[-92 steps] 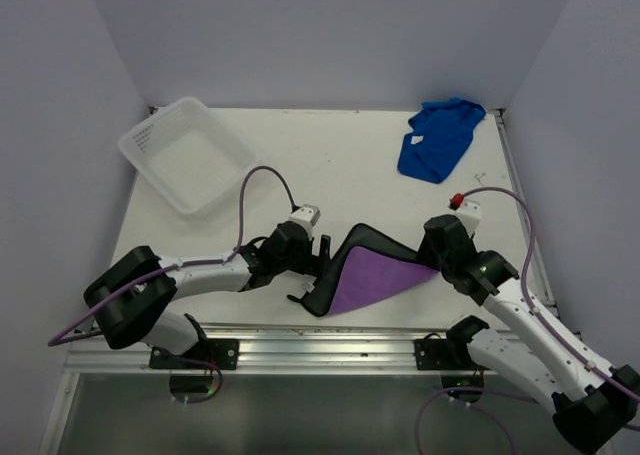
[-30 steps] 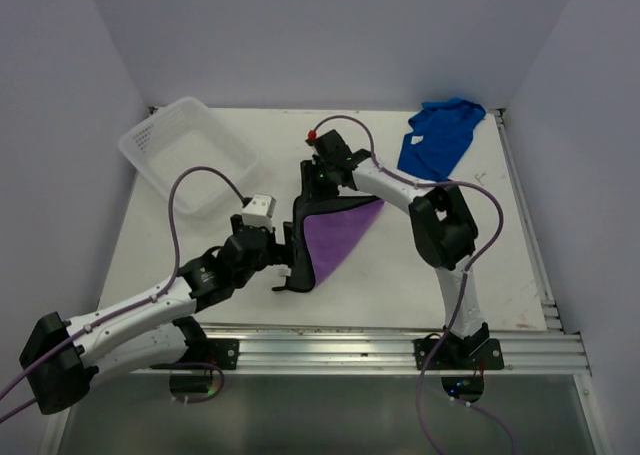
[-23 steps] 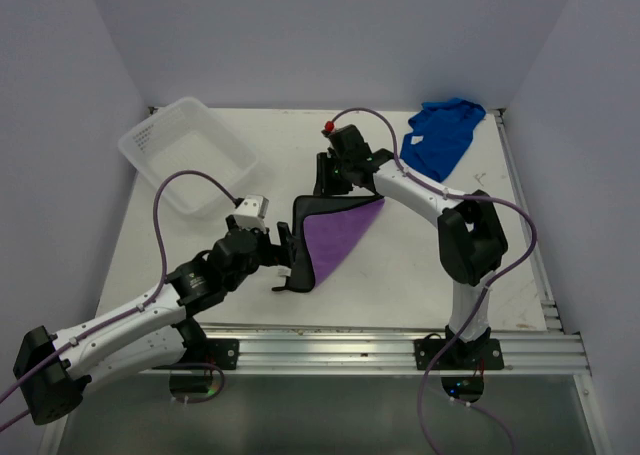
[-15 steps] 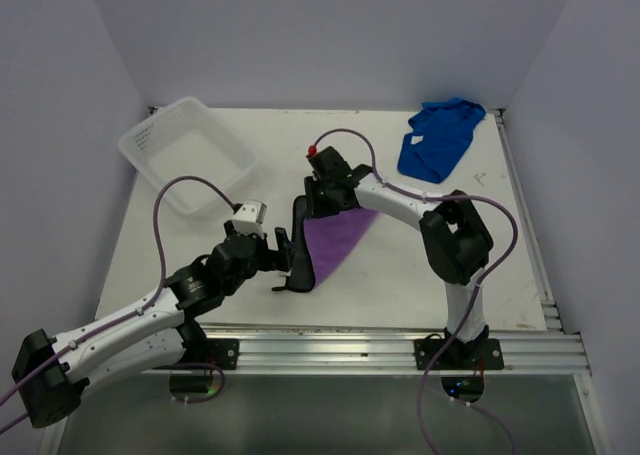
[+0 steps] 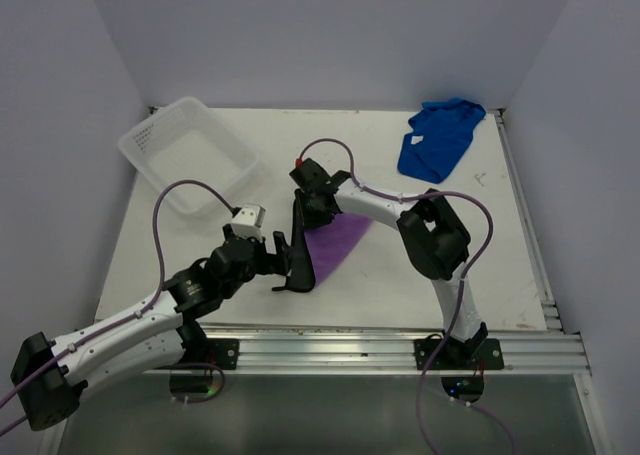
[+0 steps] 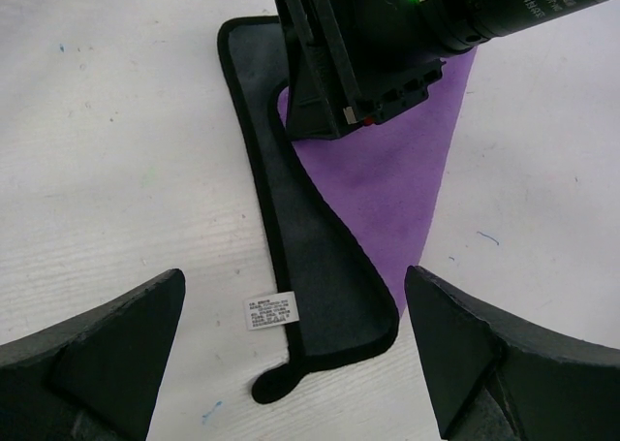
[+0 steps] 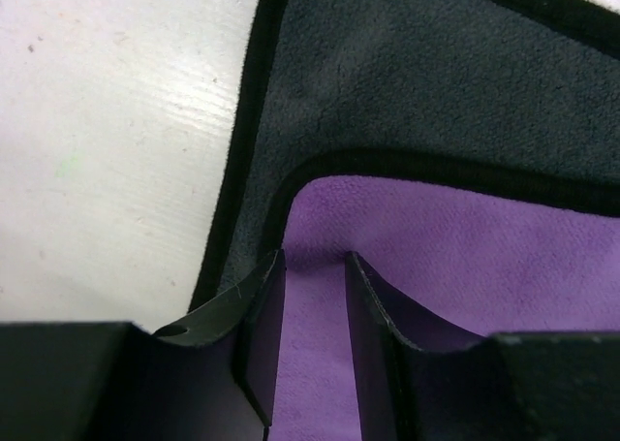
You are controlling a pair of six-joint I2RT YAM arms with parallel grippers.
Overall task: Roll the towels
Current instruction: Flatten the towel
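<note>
The purple towel [image 5: 335,240] lies folded mid-table, its dark grey underside [image 6: 310,247] turned up along the left edge, with a small white tag [image 6: 270,313] beside it. My right gripper [image 5: 303,215] points down at that fold. Its fingers stand a narrow gap apart, tips resting on the purple cloth [image 7: 465,247], the gripper [image 7: 313,259] just inside the dark border [image 7: 407,73]. My left gripper [image 5: 290,265] hovers wide open over the towel's near-left corner [image 6: 295,276], holding nothing. The blue towel [image 5: 438,140] lies crumpled at the back right.
A white plastic basket [image 5: 185,155] stands at the back left. The right arm reaches across the table's middle from the right. A metal rail [image 5: 330,340] runs along the near edge. Grey walls close in the table on three sides.
The right gripper lifted off toward the back, then came down again on the towel's left fold, further back and much further left. The left gripper stayed wide open and moved up and to the left.
</note>
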